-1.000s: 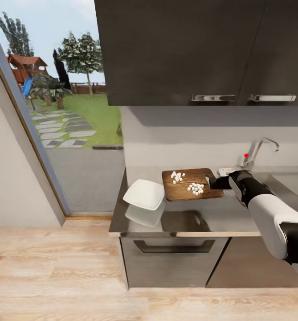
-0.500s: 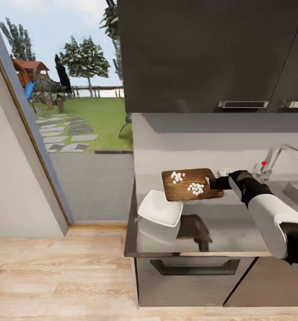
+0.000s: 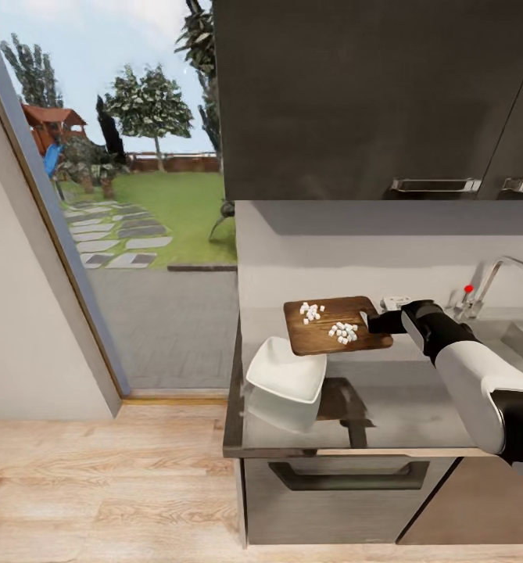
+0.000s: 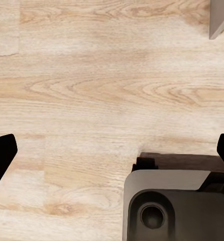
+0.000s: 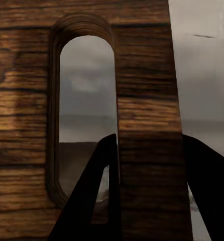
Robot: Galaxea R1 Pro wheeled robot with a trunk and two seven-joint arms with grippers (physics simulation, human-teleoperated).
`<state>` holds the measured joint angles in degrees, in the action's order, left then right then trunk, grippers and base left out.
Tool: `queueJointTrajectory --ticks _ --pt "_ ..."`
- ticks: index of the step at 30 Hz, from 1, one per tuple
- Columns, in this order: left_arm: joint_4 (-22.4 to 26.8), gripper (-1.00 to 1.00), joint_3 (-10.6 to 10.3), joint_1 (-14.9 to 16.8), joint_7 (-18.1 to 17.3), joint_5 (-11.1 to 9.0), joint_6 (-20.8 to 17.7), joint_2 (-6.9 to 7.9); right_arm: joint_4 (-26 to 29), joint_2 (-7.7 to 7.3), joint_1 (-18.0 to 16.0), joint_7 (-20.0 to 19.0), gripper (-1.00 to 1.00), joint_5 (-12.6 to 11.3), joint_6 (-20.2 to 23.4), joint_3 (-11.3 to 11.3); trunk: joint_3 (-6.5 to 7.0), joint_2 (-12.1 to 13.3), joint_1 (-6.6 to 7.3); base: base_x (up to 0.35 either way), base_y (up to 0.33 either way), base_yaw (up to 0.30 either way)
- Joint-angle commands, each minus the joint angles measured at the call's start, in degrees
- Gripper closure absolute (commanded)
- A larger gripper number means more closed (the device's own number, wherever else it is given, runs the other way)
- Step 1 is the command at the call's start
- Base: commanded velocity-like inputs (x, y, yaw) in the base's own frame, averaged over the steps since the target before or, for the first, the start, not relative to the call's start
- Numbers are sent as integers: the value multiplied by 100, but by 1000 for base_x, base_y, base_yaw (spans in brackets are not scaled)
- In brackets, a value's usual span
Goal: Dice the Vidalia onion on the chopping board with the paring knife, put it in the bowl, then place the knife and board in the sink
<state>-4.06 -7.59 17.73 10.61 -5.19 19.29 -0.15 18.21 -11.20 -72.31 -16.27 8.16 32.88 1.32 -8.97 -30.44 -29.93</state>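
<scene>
Chopping board [image 3: 327,324] carrying white onion pieces [image 3: 342,331], gripped at its handle end by the right gripper [image 3: 368,319], held over the counter beside the bowl [image 3: 286,370].

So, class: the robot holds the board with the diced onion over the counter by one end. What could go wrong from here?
1. The right gripper clamps the chopping board by its handle end alone, so the board might tilt or slip.
2. The diced onion lies loose and could roll off before reaching the bowl.
3. The bowl sits near the countertop edge, so pieces may miss it.
</scene>
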Motion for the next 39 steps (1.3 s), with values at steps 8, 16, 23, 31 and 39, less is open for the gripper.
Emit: queueJointTrajectory --ticks 8,16,23,31,39 --pt "-24 -100 -49 11 11 -53 49 3 -68 236 6 -248 100 -264 146 157 -11 -10 -3 0 0 0" --pt "-24 -100 -49 11 11 -58 49 6 -72 504 6 -297 100 -643 125 298 -11 -10 -3 0 0 0" --pt "-24 -100 -49 11 11 -61 49 6 -76 514 6 -271 100 -621 106 299 -11 -10 -3 0 0 0" --pt "-24 -100 -49 11 11 -61 49 6 -89 472 6 -70 100 -597 96 274 -11 -10 -3 0 0 0" --pt "-24 -100 -49 11 11 -61 49 6 -97 444 6 33 100 -258 96 266 -11 -10 -3 0 0 0"
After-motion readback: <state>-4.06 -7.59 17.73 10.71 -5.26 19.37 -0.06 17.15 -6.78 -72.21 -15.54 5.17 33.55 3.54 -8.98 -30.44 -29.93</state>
